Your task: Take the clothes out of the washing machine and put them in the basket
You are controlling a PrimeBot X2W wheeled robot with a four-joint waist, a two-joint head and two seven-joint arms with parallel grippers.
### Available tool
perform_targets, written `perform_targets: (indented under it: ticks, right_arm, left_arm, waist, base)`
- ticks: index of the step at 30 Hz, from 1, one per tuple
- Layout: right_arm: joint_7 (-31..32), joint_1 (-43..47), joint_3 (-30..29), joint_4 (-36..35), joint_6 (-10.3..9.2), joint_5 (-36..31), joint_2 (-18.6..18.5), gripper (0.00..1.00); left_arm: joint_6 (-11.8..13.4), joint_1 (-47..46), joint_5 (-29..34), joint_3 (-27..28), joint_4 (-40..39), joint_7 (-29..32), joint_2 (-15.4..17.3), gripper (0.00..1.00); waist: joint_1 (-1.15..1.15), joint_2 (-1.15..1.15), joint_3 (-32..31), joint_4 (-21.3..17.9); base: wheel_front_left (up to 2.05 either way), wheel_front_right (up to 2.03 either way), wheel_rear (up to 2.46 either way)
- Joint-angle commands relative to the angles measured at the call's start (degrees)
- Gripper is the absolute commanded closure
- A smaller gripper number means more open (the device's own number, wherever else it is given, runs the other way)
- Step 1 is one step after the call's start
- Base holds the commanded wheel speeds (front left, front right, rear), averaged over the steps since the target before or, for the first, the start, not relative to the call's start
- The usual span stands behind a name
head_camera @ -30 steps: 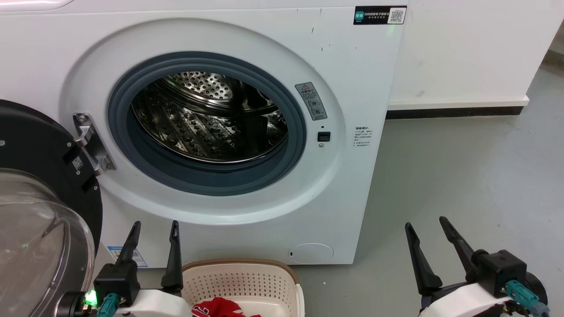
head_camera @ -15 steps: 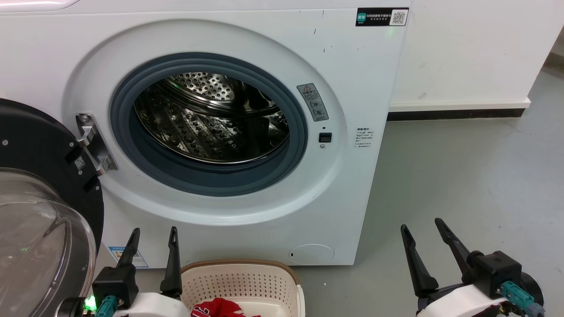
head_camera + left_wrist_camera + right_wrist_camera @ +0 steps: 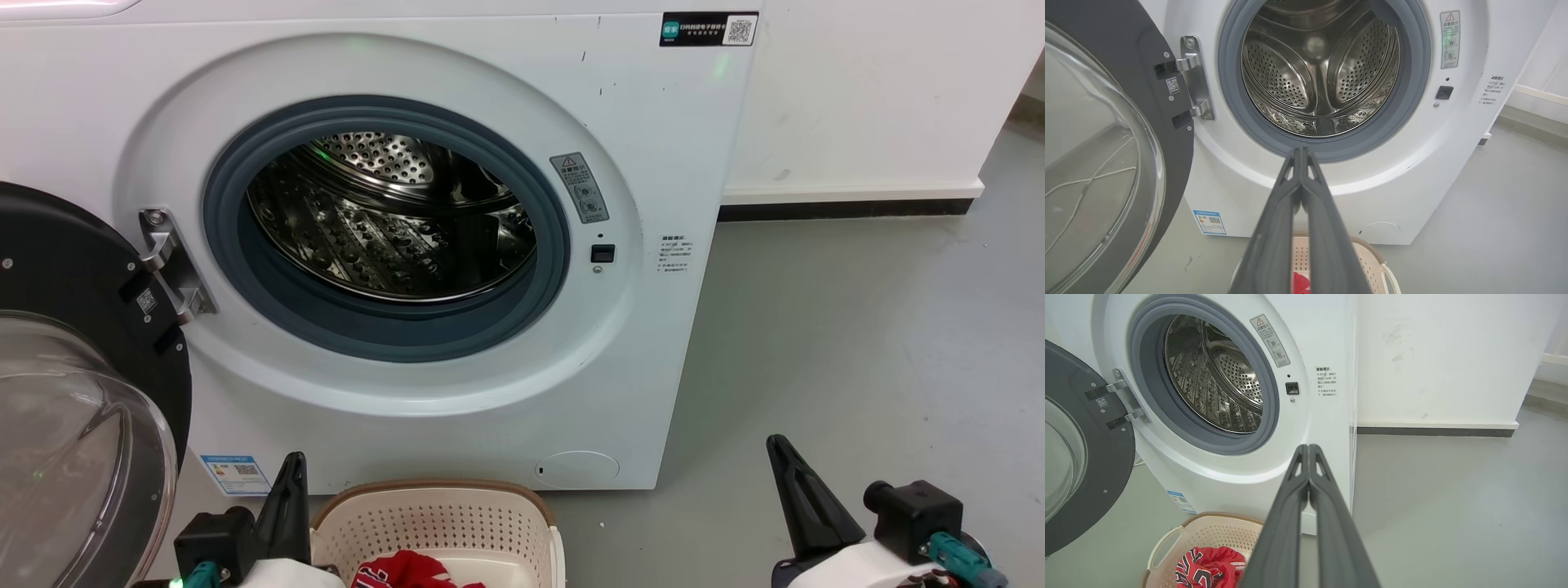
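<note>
The white washing machine stands with its porthole wide open, and its steel drum holds no fabric that I can see. Its black-framed glass door hangs open at the left. Below the porthole sits the cream basket with red clothes inside; the right wrist view shows the red clothes with black-and-white lettering. My left gripper is shut and empty beside the basket's left rim. My right gripper is shut and empty, high above the floor to the right of the machine.
Grey floor stretches to the right of the machine, up to a white wall with a dark skirting strip. The open door takes up the space at the left.
Both grippers have gone from open to shut and sunk lower in the head view. The basket, clothes and machine have stayed where they were.
</note>
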Motion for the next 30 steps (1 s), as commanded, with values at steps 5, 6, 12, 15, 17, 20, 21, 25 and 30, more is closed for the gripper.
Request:
perform_targets:
  ticks: [5,6,12,15,17,20,21,25,30]
  right_arm:
    - [0.2,-1.9,-0.5,0.6,0.0,8.8,-0.7,1.0]
    - [0.2,-2.1,-0.6,0.8,0.0,10.0,-0.8,1.0]
    - [0.4,-3.2,-1.1,2.2,0.0,16.8,-1.2,1.0]
    - [0.5,-3.6,-1.2,2.6,-0.01,19.0,-1.3,1.0]
    - [0.6,-3.9,-1.4,3.0,-0.01,21.1,-1.4,1.0]
    - [0.8,-4.7,-1.8,3.9,-0.01,26.1,-1.6,1.0]
    - [0.8,-4.8,-1.9,4.1,-0.01,27.0,-1.6,1.0]
    - [1.0,-5.3,-2.3,4.8,-0.01,30.8,-1.8,1.0]
    - [1.3,-6.0,-2.7,5.7,-0.01,35.2,-1.9,1.0]
  left_arm:
    - [-1.3,-1.9,-7.9,1.1,0.3,1.0,-0.2,1.0]
    - [-1.5,-2.1,-9.0,1.2,0.5,1.1,-0.3,1.0]
    - [-2.5,-3.2,-15.2,2.0,1.8,2.0,-0.7,1.0]
    - [-2.9,-3.6,-17.2,2.2,2.2,2.3,-0.8,1.0]
    - [-3.2,-3.9,-19.1,2.5,2.5,2.6,-0.9,1.0]
    - [-3.9,-4.7,-23.7,3.1,3.4,3.2,-1.2,1.0]
    - [-4.1,-4.8,-24.6,3.2,3.6,3.3,-1.3,1.0]
    - [-4.7,-5.4,-28.1,3.7,4.3,3.8,-1.5,1.0]
    - [-5.3,-6.1,-32.2,4.2,4.9,4.5,-1.8,1.0]
  waist:
    - [0.0,0.0,0.2,0.0]
    - [0.0,0.0,0.3,0.0]
    - [0.0,0.0,0.5,0.1]
    - [0.0,0.0,0.6,0.1]
    - [0.0,0.0,0.7,0.1]
    - [0.0,0.0,0.9,0.1]
    - [0.0,0.0,0.9,0.2]
    - [0.0,0.0,1.1,0.2]
    - [0.0,0.0,1.3,0.2]
  base:
    - [0.0,0.0,0.0]
    - [0.0,0.0,0.0]
    - [0.0,0.0,0.0]
    - [0.0,0.0,0.0]
    - [0.0,0.0,0.0]
    - [0.0,0.0,0.0]
    - [0.0,0.0,0.0]
    - [0.0,0.0,0.0]
    - [0.0,0.0,0.0]
